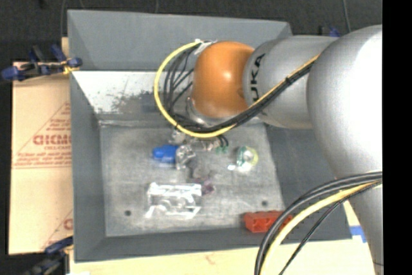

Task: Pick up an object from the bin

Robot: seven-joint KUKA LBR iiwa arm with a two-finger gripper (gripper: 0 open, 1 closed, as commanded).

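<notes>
Hovering arm (222,80) — underside obscured, blue piece (165,154) beside

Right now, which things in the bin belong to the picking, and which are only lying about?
In the job:
the pincer
the small blue thing just left of it

Lying about:
crinkled clear packet
red block at the lower right
pale greenish thing
small purple bit

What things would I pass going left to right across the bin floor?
blue piece → purple bit → red block
</notes>
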